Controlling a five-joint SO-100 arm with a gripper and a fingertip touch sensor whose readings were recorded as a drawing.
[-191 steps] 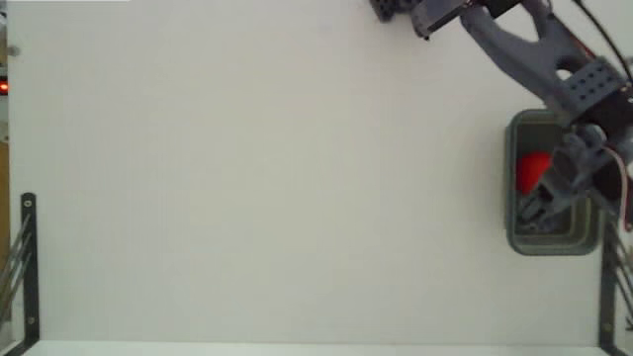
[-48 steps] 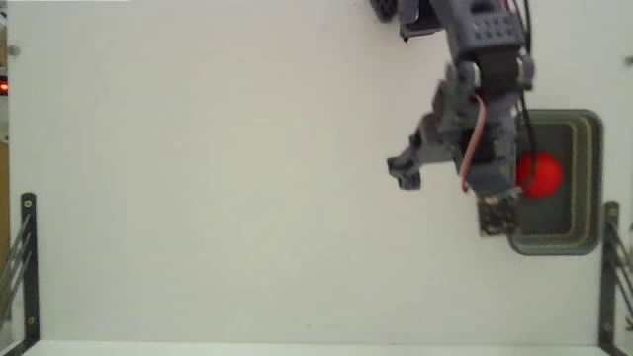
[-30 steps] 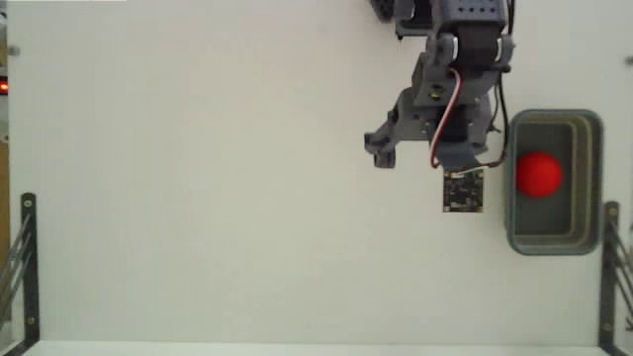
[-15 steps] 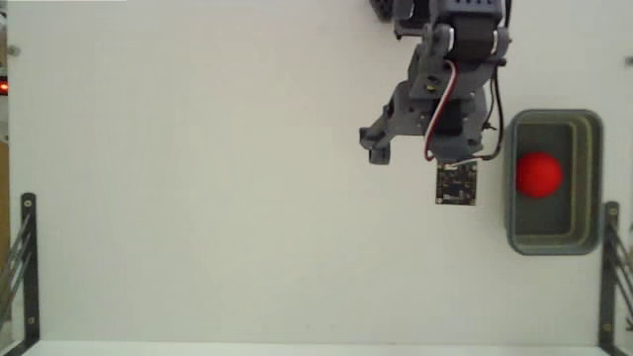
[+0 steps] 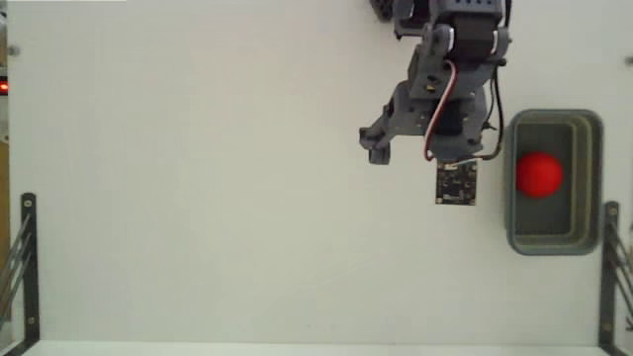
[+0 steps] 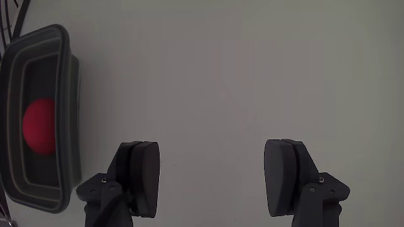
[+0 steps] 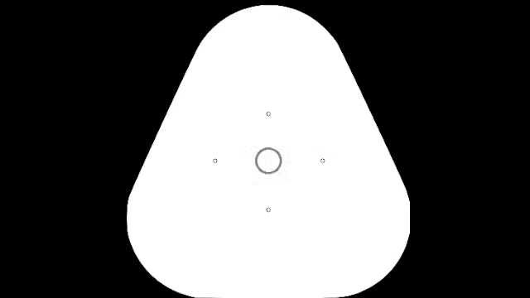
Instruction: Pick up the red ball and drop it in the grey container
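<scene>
Since ball (image 5: pixel 539 173) sits in container (image 5: pixel 593 178), gripper (image 6: pixel 214 173) spread wide, empty; ball likely light, smooth, rolls — grasp across middle.

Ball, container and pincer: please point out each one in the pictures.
ball (image 5: pixel 539 173), fixed view, middle of its red top
container (image 5: pixel 555 244), fixed view, lower rim
pincer (image 6: pixel 211 180), wrist view, open gap midway between fingertips

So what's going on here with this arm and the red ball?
The red ball sits inside the grey container at the right of the fixed view, so the drop looks done. The arm's claw is open and holds nothing, and it hangs over bare white table to the left of the container.
</scene>
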